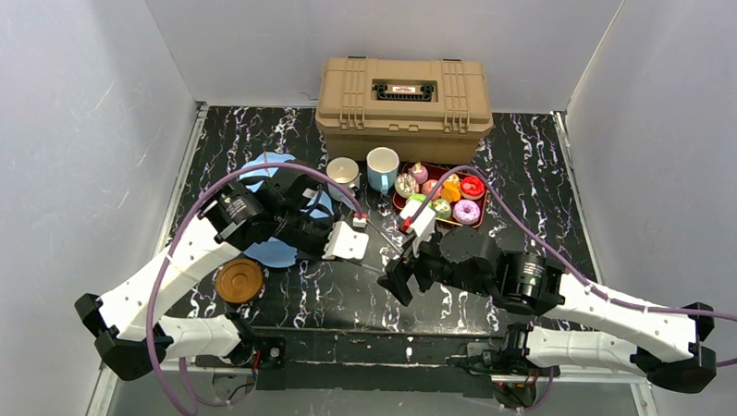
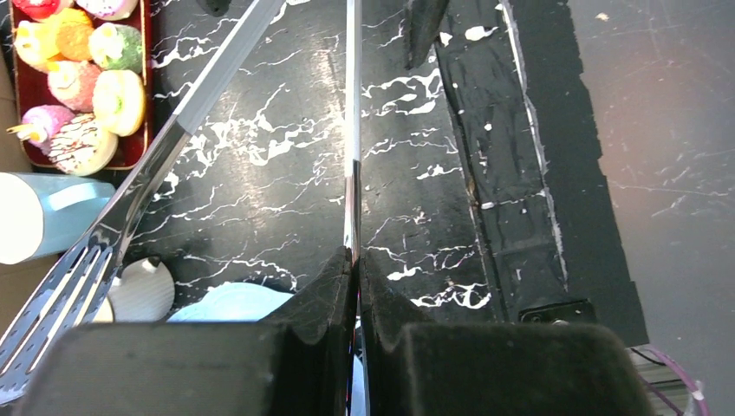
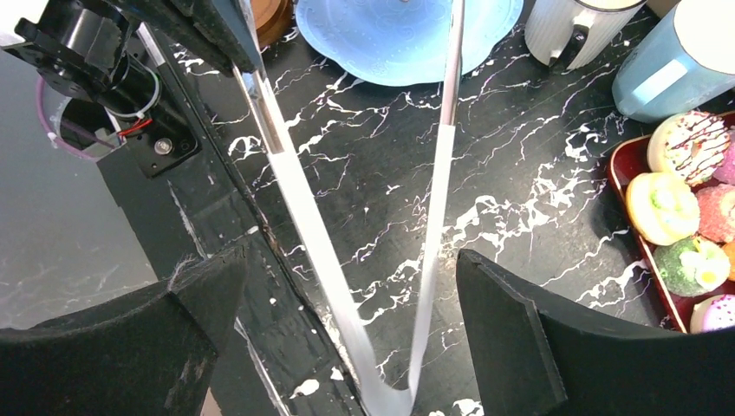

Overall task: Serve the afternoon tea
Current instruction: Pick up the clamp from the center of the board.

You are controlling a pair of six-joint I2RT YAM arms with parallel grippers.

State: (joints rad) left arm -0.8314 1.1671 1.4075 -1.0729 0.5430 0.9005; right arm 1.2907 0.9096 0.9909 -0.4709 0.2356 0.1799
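The toy cakes and donuts [image 1: 466, 211] sit in the dark-red tray [image 3: 623, 171] at the back right of the tabletop [image 1: 523, 167], with the light-blue mug [image 1: 382, 169] and white mug [image 1: 343, 175] just left of it, in front of the tan toolbox [image 1: 404, 96]. The light-blue cake stand [image 1: 258, 170] stands at the left, partly under the left arm, and a brown saucer [image 1: 239, 280] lies nearer the front. At the centre, the left gripper [image 2: 355, 260] is pinched tight on one arm of the metal tongs [image 3: 433, 217], while the right gripper [image 3: 351, 260] stands wide around their hinged end, its pads apart from the metal.
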